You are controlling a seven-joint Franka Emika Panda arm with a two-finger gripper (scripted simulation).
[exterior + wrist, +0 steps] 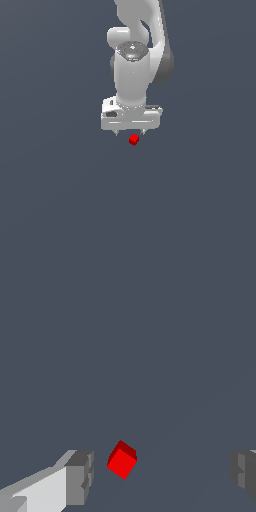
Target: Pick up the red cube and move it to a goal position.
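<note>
I see the gripper (130,133) w/ jaws wide apart, nothing clamped. Red cube (133,140) sits just below the fingertips (80,476), between them but nearer one finger in wrist view, not touching either. Arm points straight down over plain grey ground (60,200).

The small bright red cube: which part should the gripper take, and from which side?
Across two opposite flat faces of the small bright red cube, coming down from above. It sits turned relative to the open gripper and nearer one finger, so rotating and centring first would probably help.
</note>
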